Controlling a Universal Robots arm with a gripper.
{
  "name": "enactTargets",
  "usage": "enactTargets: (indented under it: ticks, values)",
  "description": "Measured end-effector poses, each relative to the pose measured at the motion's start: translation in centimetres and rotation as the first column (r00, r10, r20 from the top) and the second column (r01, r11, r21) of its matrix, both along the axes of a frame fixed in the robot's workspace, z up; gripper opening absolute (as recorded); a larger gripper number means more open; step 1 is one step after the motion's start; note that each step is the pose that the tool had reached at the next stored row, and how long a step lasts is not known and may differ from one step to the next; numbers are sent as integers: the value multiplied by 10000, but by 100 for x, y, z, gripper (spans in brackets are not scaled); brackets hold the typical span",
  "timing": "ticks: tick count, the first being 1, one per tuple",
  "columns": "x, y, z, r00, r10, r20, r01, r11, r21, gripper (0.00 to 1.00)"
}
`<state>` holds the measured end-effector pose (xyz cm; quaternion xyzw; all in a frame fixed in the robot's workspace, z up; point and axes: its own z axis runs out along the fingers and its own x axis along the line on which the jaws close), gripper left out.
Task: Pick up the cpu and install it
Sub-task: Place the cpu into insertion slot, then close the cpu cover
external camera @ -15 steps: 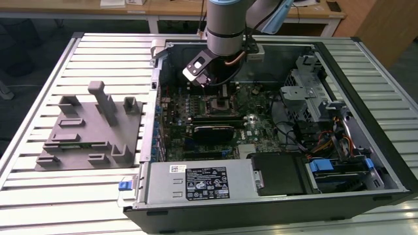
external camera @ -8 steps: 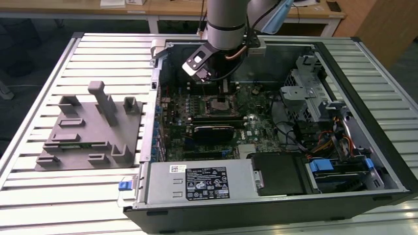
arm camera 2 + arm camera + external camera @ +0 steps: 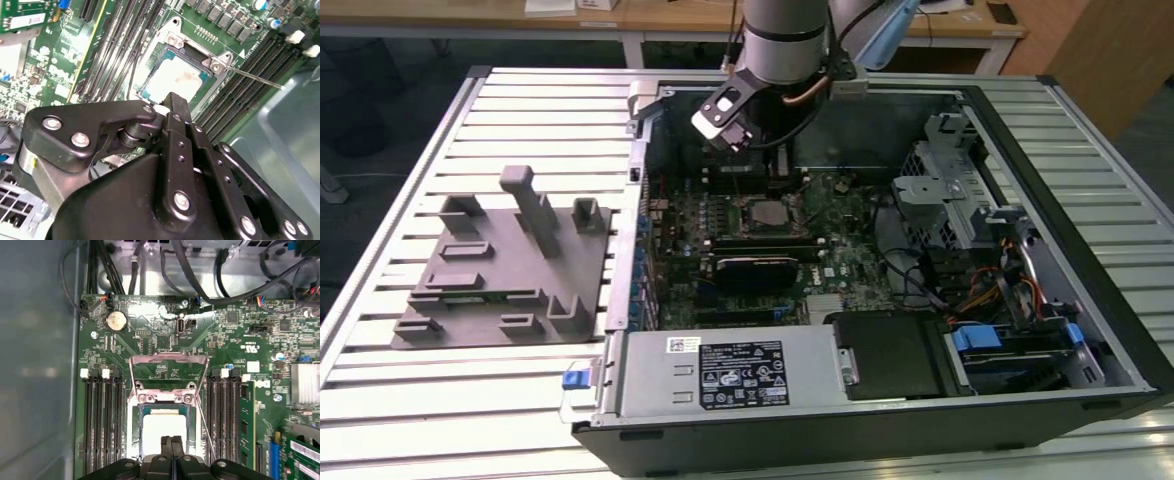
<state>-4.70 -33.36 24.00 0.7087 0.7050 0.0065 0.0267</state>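
Here, hand (image 3: 172,441) closed on nothing; just above the cpu (image 3: 162,426) lying in its socket (image 3: 132,435)

Room above socket (image 3: 134,432) is open to gripper (image 3: 171,440); memory slots (image 3: 102,430) flank it; load plate (image 3: 150,358), apparently raised, bounds one end.

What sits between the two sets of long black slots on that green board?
In the first wrist view, the cpu in its socket, with the gripper over its edge, jaws shut.

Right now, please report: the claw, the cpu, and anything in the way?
The claw shut, low over the cpu. The cpu lies flat in the socket; retention frame open. Nothing between claw and cpu.
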Motion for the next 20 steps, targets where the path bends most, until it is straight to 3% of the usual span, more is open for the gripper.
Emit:
enactTargets:
  ticks: [7, 20]
  values:
    - [0, 0, 166, 10000, -1, 4, 1, 10000, -1, 11]
    - [0, 0, 186, 10000, 0, 6, 0, 10000, -1, 11]
